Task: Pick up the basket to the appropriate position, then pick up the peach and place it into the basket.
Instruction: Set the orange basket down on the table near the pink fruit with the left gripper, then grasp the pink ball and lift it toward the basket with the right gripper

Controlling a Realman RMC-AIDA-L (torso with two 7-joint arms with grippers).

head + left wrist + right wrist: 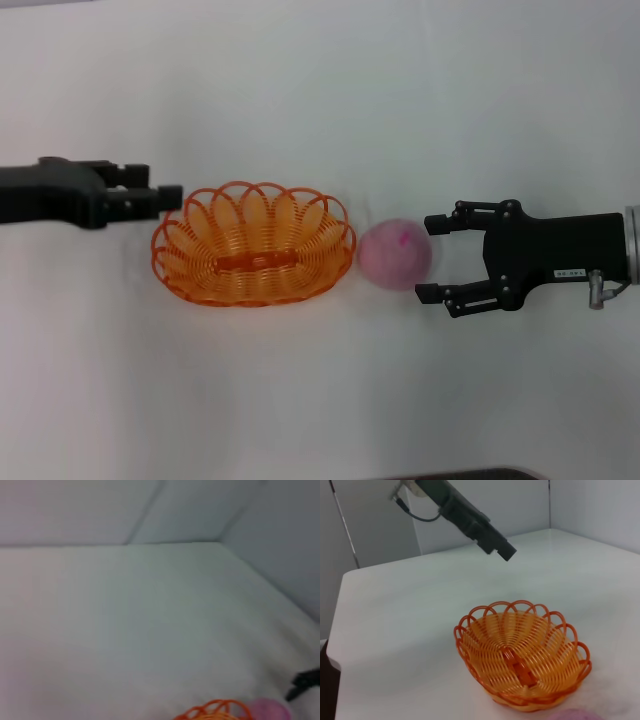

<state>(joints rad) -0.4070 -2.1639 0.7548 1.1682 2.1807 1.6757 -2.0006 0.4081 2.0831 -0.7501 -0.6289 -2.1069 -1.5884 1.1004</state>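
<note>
The peach (396, 254) looks light and round, with a matte, faintly fuzzy skin, so it should not slip much but will roll if nudged from one side. Best hold: across its widest part, one finger on each side, with modest squeeze in case it is soft. It is pale pink with a small darker pink mark on top. It rests on the white table (320, 400), just beside the basket (253, 243) on that basket's right, touching or nearly touching the rim.

The basket is an oval of looped orange wire with a scalloped rim and a flat orange strip in its base; it stands upright and empty.

The right gripper (432, 257) is spread wide, its fingertips (437, 220) level with the peach's right side, not yet closed on it. The left gripper (172, 195) hovers above the basket's left rim, apart from it; whether its fingers are spread cannot be told.
</note>
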